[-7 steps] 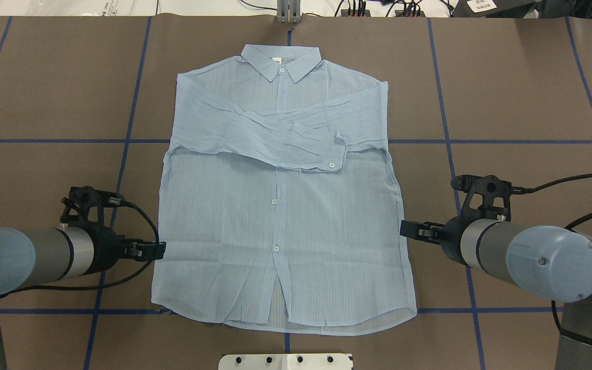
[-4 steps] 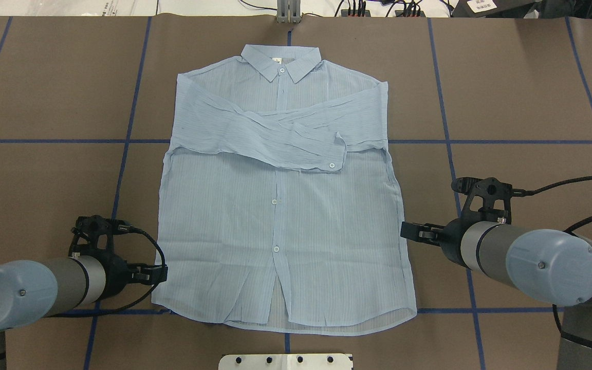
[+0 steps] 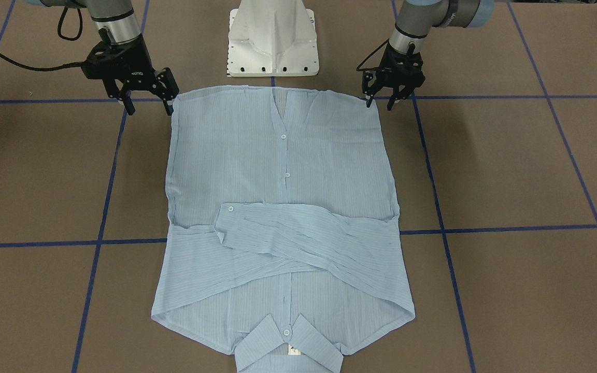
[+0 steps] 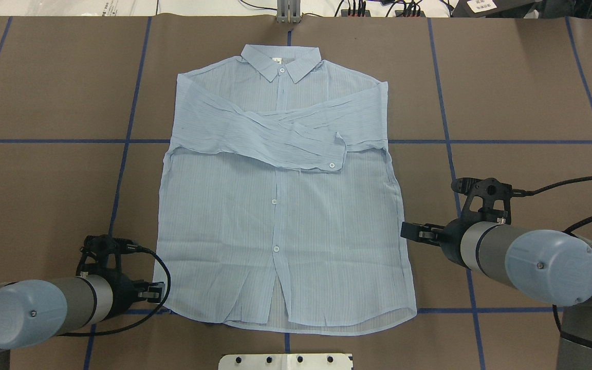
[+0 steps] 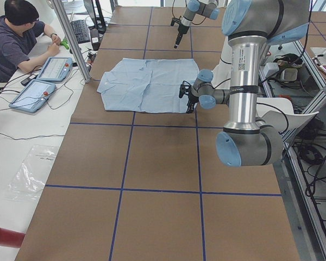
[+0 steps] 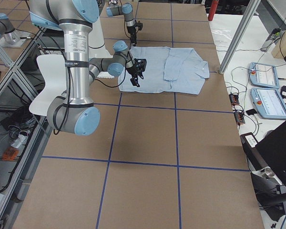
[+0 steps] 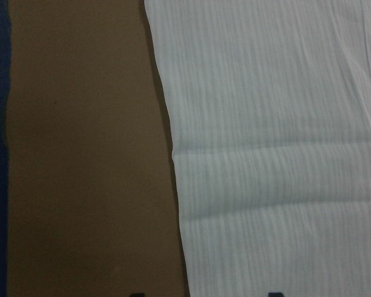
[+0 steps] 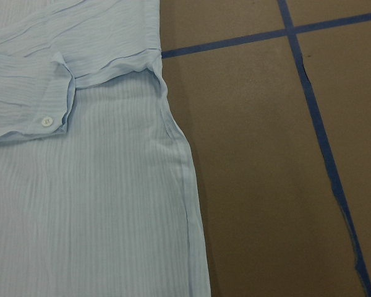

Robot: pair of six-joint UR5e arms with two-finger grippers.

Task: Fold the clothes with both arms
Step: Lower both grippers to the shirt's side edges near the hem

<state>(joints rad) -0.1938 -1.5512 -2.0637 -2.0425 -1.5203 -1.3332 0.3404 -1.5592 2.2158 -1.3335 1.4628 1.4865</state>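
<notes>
Now | I see shirt (image 4: 280,231): thin, finely striped, light-blue, flat mid-table, sleeves crossed, collar toward far edge | left gripper (image 3: 380,105): fingers spread at hem corner | right gripper (image 3: 149,110): spread, beside side seam | table (image 4: 532,77): matte brown, blue tape grid (image 4: 44,140).

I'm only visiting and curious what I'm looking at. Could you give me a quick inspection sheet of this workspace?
Surface: brown table cover marked with a blue tape grid.
Job's things: light-blue shirt lies flat, front up, sleeves crossed over the chest, collar away from the robot.
Clutter: nothing seen.
Grippers: left gripper open at a hem corner; right gripper open beside the other side edge; neither is shut on cloth.
Cables: left-arm cable loops by the wrist; right-arm cable trails back.
Surroundings: white pedestal base; seated person at a side bench with two tablets.
</notes>
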